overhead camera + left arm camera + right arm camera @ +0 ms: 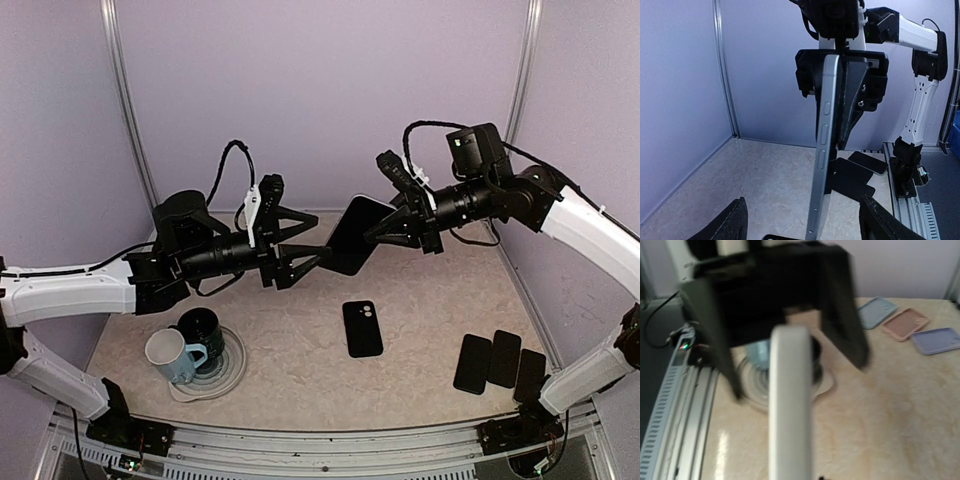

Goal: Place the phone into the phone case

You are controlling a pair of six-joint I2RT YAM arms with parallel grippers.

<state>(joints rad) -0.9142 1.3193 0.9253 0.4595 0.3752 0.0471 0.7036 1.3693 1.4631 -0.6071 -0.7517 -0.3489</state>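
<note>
A dark phone (352,235) with a silver edge hangs in the air between the two arms. My right gripper (378,232) is shut on its right end. My left gripper (318,262) is open, its fingers spread either side of the phone's left end without touching it. In the left wrist view the phone (824,150) stands edge-on between my wide-apart fingers (735,222), with the right gripper (842,75) clamped on its far end. The right wrist view shows the phone edge (790,405), blurred. A black phone case (362,328) lies flat on the table below.
Three black phones (503,360) lie side by side at the right front. Two mugs (190,345) stand on a plate (235,372) at the left front. Three coloured cases (905,322) lie on the table behind the left arm.
</note>
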